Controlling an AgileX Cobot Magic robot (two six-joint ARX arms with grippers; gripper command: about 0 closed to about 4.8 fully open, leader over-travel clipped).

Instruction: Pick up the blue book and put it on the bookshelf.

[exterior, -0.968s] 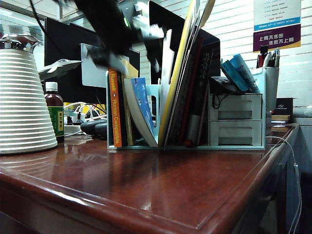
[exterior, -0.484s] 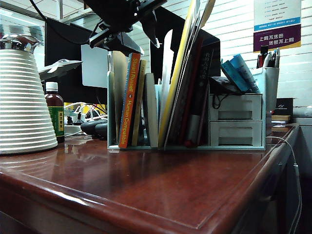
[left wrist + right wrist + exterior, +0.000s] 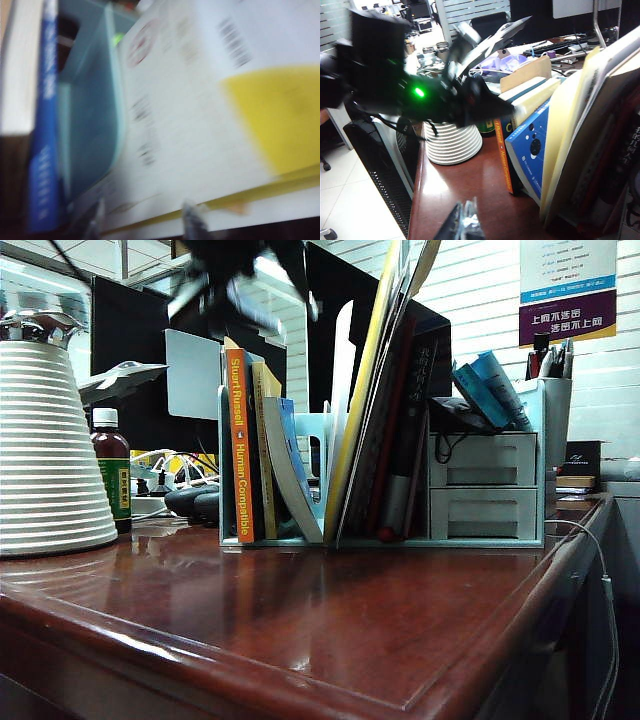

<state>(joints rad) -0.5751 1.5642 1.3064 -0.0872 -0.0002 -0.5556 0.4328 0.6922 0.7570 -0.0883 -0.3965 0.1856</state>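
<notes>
The bookshelf (image 3: 480, 490) stands on the dark red tabletop (image 3: 300, 620), a pale mint-green rack with upright dividers and two small drawers at its right end. In its leftmost bays sits the orange-spined "Human Compatible" book (image 3: 238, 450), upright, with a yellow-edged volume beside it.

The blue book (image 3: 292, 465) is already inside the rack, just right of those two, leaning against the yellow-edged volume with its white page block bowed outward. The right wrist view shows its bright blue cover (image 3: 532, 150) with dotted ovals and pale text; the left wrist view shows the blue spine (image 3: 45, 150) with white lettering.

It looks like a thick paperback: moderately heavy, flexible rather than stiff, with a glossy cover that may slip. A firm pinch across the spine edge near the top would probably serve best, since the pages splay and the cover bends.

The left tool (image 3: 235, 270) hangs blurred above the rack's left end; its jaws are parted. The right tool (image 3: 465, 222) sits over the tabletop in front of the rack, jaws closed, empty.
</notes>
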